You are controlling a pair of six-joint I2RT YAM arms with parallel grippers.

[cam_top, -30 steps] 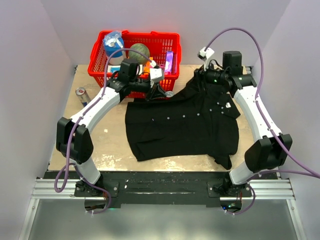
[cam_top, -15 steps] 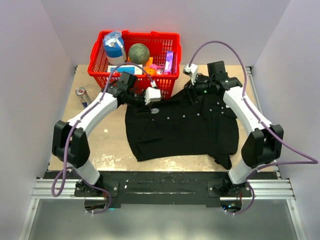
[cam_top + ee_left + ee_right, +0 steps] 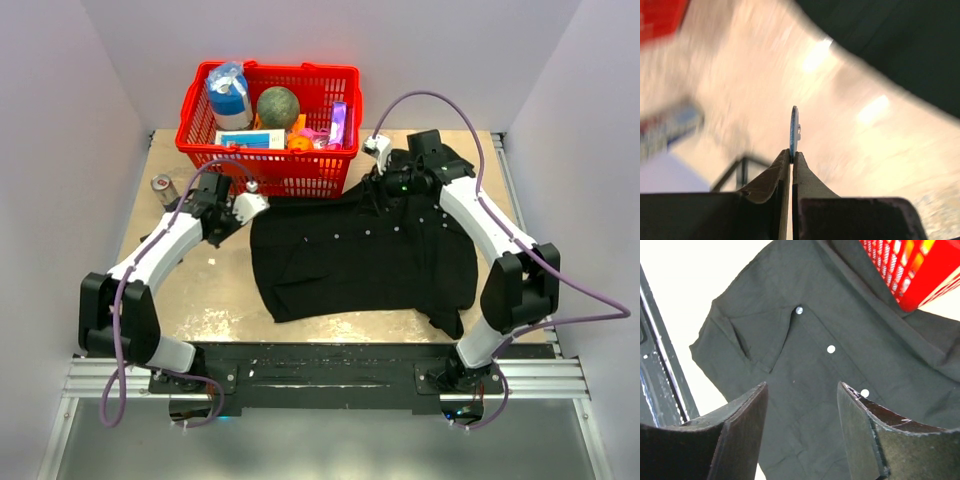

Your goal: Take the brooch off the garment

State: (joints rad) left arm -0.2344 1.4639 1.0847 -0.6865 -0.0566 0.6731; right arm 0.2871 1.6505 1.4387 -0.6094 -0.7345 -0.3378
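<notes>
Evidently off the shirt (image 3: 360, 250), the brooch (image 3: 794, 131) stands edge-on, pinched at its rim between the left fingers (image 3: 772, 177) over bare tabletop (image 3: 215, 290), probably to keep it from snagging cloth. The right fingers (image 3: 740, 435) hang spread above the buttons (image 3: 830, 349), holding nothing.

- Table (image 3: 220, 290): tan wood top, scuffed; white worn patches (image 3: 230, 322) along near edge.
- Walls: plain pale lilac-white panels at back (image 3: 330, 30), L (image 3: 60, 150) & R (image 3: 590, 120), boxing table in on 3 sides.
- Alu rail (image 3: 100, 378) w/ black plate (image 3: 320, 365) across front.
- Floor (image 3: 320, 450): grey, slight sheen.
- Light: soft, even, from above; glare spots (image 3: 816, 54) on table top in L wrist view.
</notes>
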